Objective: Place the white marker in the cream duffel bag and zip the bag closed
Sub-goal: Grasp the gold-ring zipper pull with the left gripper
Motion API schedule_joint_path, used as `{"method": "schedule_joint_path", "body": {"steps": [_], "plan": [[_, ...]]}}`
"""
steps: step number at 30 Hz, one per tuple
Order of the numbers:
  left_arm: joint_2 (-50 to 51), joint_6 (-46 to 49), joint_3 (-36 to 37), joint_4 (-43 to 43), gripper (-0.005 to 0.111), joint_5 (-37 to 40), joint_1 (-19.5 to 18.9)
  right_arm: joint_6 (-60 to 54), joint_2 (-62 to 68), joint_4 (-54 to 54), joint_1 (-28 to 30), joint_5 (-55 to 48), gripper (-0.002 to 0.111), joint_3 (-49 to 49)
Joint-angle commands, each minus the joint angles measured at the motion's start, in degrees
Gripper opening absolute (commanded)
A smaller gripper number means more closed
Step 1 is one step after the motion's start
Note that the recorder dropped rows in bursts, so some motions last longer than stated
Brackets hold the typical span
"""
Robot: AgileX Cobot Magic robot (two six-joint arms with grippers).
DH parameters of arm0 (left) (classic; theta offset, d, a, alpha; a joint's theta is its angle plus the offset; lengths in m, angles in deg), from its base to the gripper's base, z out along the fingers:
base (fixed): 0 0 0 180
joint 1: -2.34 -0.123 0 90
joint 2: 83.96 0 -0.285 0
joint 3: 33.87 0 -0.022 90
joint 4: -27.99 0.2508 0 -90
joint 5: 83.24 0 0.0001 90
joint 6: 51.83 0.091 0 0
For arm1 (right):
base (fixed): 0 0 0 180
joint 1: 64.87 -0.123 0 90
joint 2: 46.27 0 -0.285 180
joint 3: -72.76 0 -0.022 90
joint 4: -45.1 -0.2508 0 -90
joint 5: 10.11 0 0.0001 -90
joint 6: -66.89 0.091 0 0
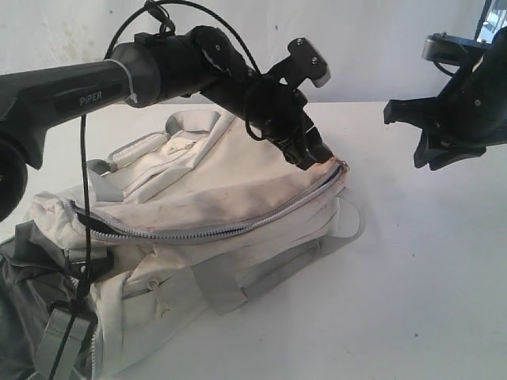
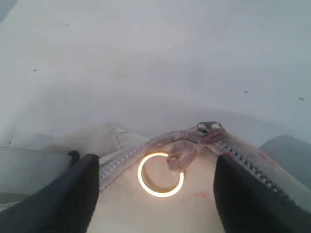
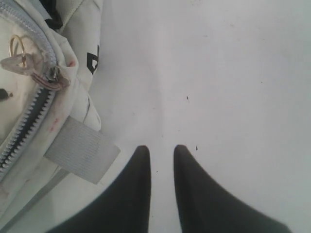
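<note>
Left gripper [image 2: 154, 162] splayed over bag [image 1: 206, 198] corner, table [image 1: 412, 301] beyond

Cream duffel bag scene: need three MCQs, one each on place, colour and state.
1. Where is the left gripper?
A. At the zipper pull end of the cream duffel bag
B. Over bare table, away from the bag
C. Under the bag

2. What colour is the ring on the zipper pull?
A. Blue
B. Gold
C. Black

3. What state is the right gripper in?
A. Shut on the ring
B. Shut on the bag's fabric
C. Slightly open, empty, over the table

Answers:
1 A: in the left wrist view its open jaws stand either side of the pull and ring.
2 B: the ring shows gold in the right wrist view.
3 C: only bare table shows between its fingertips, with the bag off to one side.
</note>
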Motion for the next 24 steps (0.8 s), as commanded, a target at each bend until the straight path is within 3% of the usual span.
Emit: {"method": "schedule_joint_path", "body": {"steps": [1, 5, 9, 18, 22, 24], "plan": [[1.0, 2.8, -1.9, 3.0, 0.071, 2.8, 0.2, -0.7, -0.1, 0.3, 0.2, 0.2, 0.016, -0.2], [1.6, 10.9, -1.8, 0.7, 0.062, -0.7, 0.2, -0.7, -0.1, 0.0, 0.2, 0.2, 0.016, -0.2], [2.5, 16.2, -1.8, -2.6, 0.062, -0.6, 0.4, -0.7, -0.1, 0.1, 0.2, 0.3, 0.016, -0.2], [4.9, 19.6, -1.8, -4.0, 0.054, -3.6, 1.5, -0.7, -0.1, 0.1, 0.2, 0.4, 0.016, -0.2], [5.4, 19.6, -1.8, -4.5, 0.037, -3.0, 1.5, -0.7, -0.1, 0.1, 0.2, 0.4, 0.016, -0.2], [5.4, 19.2, -1.8, -4.8, 0.023, -2.1, 1.5, -0.7, -0.1, 0.1, 0.2, 0.5, 0.016, -0.2]]}}
